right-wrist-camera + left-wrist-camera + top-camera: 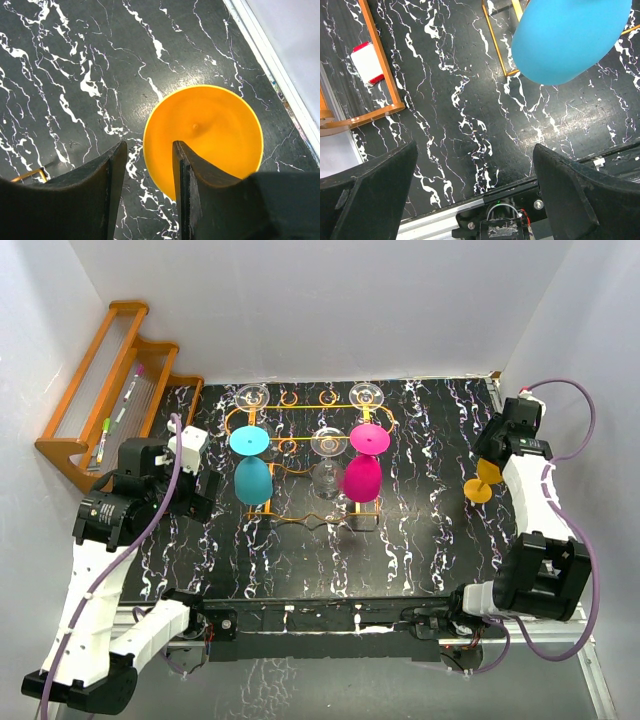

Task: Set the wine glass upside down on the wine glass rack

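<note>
- Jaws of the right gripper (150,150) stand narrowly apart, straddling the edge of the orange plastic wine glass (210,130), likely lining up a grip.
- That glass sits far right, well apart from the thin orange-gold wire rack (310,411).
- Wide and empty, the left gripper (475,165) waits aside.

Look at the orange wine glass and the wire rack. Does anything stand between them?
The table between the orange wine glass and the wine glass rack looks bare. But the rack's nearest end already holds a magenta glass and a clear glass; free rings lie beyond them.
</note>
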Tool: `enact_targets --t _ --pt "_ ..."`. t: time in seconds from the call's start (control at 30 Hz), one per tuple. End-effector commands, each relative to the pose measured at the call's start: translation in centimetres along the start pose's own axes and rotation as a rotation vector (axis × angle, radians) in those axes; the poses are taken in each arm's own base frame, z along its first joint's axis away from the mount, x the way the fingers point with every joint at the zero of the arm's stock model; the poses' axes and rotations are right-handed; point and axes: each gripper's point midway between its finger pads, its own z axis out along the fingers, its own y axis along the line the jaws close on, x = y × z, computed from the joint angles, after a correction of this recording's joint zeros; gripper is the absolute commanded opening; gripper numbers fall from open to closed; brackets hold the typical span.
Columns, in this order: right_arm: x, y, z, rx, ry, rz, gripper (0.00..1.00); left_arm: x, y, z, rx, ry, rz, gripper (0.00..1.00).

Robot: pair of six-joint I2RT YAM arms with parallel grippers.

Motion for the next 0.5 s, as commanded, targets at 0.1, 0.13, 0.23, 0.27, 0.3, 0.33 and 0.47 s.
enact_targets --t 0.1,0.13,0.23,0.27,0.3,0.33,0.47 --pt "-1.4 0.6 1.3 -0.022 -0.037 0.006 0.29 0.1 -0.1 -0.3 0.009 -0.001 -0.005 0.97" --pt "-1.2 0.6 1.4 -0.019 -0.032 0.008 0.23 0.2 -0.1 -0.3 0.010 0.002 -0.003 0.97" --pt "-1.0 0.7 1.4 -0.024 -0.029 0.019 0.08 0.1 0.4 -0.9 -0.019 -0.002 0.018 0.97" --pt "-1.4 0.8 0.9 -0.035 -0.041 0.023 0.08 0.1 0.8 -1.2 -0.040 -0.004 0.033 0.97" --pt "-2.1 1.1 0.2 -0.046 -0.065 0.028 0.08 -0.1 1.3 -1.8 -0.062 -0.010 0.051 0.97" --pt "-3.1 1.2 -0.9 -0.054 -0.099 0.033 0.08 -0.3 1.8 -2.5 -0.086 -0.018 0.069 0.97" --pt "-8.6 2.2 -7.4 -0.097 -0.304 0.046 0.08 -2.9 2.6 -6.9 -0.123 -0.112 0.140 0.97"
